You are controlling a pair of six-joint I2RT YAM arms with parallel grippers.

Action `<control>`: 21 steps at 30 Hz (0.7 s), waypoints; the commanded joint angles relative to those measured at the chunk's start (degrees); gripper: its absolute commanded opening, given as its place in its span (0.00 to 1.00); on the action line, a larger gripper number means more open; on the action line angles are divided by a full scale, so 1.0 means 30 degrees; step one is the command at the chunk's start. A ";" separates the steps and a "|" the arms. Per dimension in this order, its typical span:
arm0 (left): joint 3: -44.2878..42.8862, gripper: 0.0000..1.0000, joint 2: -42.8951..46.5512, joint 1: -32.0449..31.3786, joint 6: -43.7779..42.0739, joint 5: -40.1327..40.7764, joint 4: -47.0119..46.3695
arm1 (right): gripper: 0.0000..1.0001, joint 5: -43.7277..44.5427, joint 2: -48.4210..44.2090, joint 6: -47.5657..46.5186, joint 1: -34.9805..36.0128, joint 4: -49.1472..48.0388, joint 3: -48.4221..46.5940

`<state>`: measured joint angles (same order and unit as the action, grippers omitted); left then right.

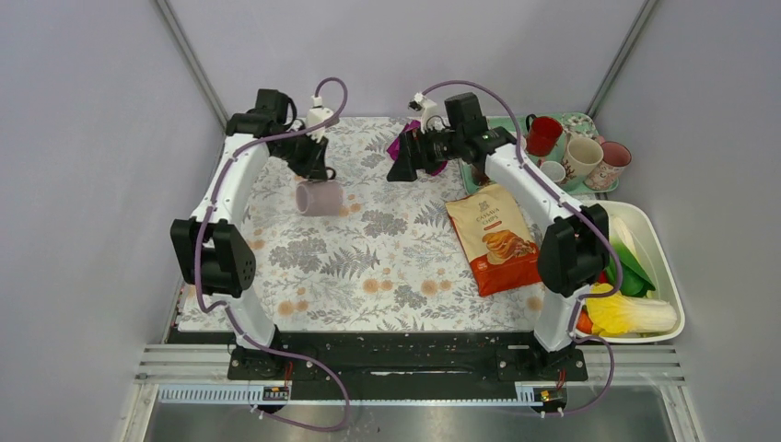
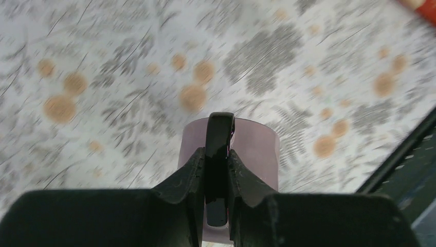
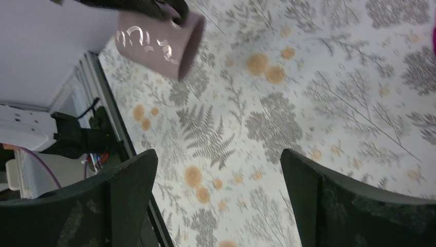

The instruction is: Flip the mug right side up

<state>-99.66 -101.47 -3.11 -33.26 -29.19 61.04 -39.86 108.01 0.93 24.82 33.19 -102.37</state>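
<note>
A pale pink mug [image 1: 320, 198] with white script hangs tilted on its side above the floral tablecloth [image 1: 387, 249], a little left of centre. My left gripper [image 1: 316, 174] is shut on the mug's dark handle [image 2: 219, 135], its fingers [image 2: 187, 172] pinching it from both sides, with the mug body [image 2: 257, 149] below. The mug also shows in the right wrist view [image 3: 157, 42], lifted off the cloth. My right gripper [image 1: 401, 161] is open and empty, hovering above the cloth at the back centre, well right of the mug.
An orange chips bag [image 1: 495, 238] lies right of centre. A green tray [image 1: 589, 124] at the back right holds several mugs. A white bin [image 1: 665, 267] of vegetables stands at the right edge. A magenta object [image 1: 405, 138] sits by the right gripper.
</note>
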 commanded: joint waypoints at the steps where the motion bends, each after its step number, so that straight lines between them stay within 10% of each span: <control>1: -0.3083 0.00 0.0170 -0.1456 0.5416 -0.4714 -0.1532 | 1.00 -0.2226 -0.2436 0.3502 -0.0015 -0.7857 0.2735; 16: -0.5291 0.00 0.0315 -0.3063 1.2754 -0.7558 -0.6671 | 0.94 -0.3816 -0.3739 1.0000 0.1570 -1.7167 0.6694; 19: -0.5267 0.00 0.0070 -0.3092 1.4521 -0.8145 -0.8315 | 0.84 -0.3745 -0.3548 0.9602 0.2016 -1.6590 0.6440; 21: -0.5322 0.00 -0.0024 -0.3098 1.5390 -0.8530 -0.9145 | 0.57 -0.4024 -0.3348 0.9670 0.2032 -1.6360 0.6214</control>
<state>-113.19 -102.74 -12.56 3.95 -48.42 44.77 -49.39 100.03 28.49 29.78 -12.86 -81.73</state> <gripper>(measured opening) 0.198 0.776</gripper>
